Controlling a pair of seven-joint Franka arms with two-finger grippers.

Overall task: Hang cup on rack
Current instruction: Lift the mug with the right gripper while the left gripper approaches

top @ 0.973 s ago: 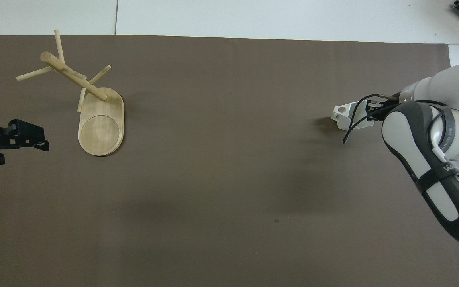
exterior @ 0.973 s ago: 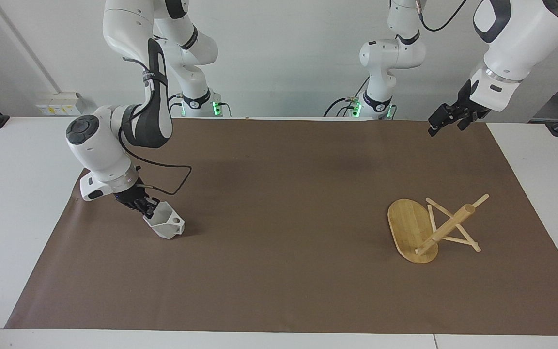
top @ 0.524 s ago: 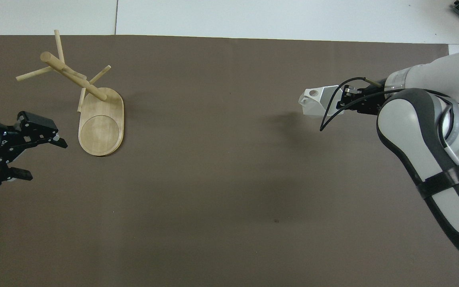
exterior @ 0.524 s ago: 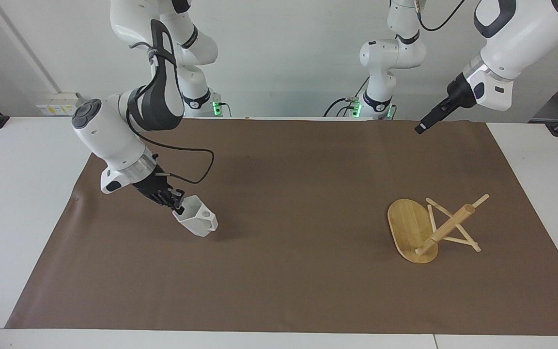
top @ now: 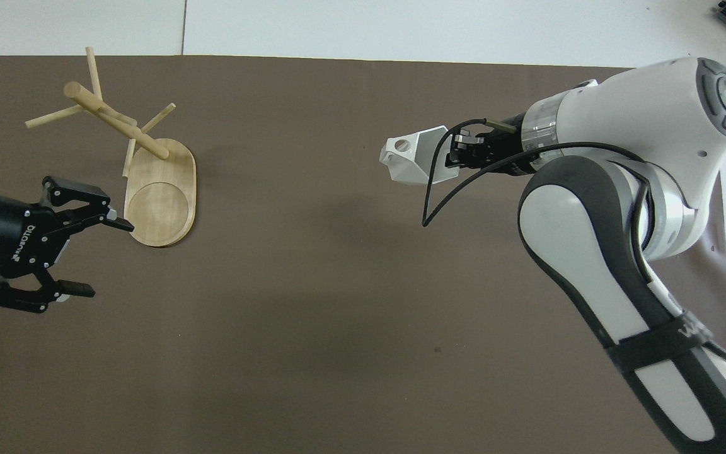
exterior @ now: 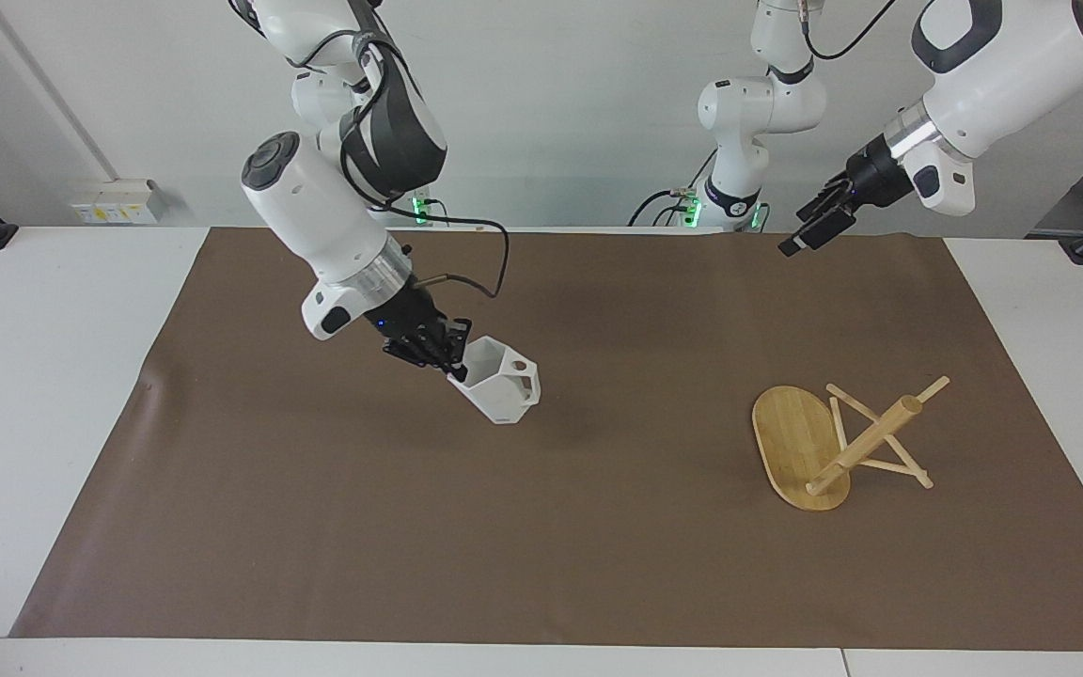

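The white faceted cup [exterior: 502, 387] [top: 416, 161] hangs tilted in the air over the middle of the brown mat, mouth toward my right gripper. My right gripper [exterior: 452, 362] [top: 454, 156] is shut on its rim. The bamboo rack [exterior: 791, 437] [top: 161, 202] lies tipped over on the mat near the left arm's end, its base up on edge and its post [exterior: 866, 447] slanting with the pegs on the mat. My left gripper [exterior: 809, 235] [top: 106, 257] hangs open and empty, high over the mat, on the robots' side of the rack.
The brown mat [exterior: 598, 564] covers most of the white table [exterior: 34, 395]. Nothing but the cup's shadow lies on the mat between the cup and the rack.
My right arm has lifted the cup off the mat and carried it from its own end toward the middle. My left gripper has turned and moved a little toward the rack.
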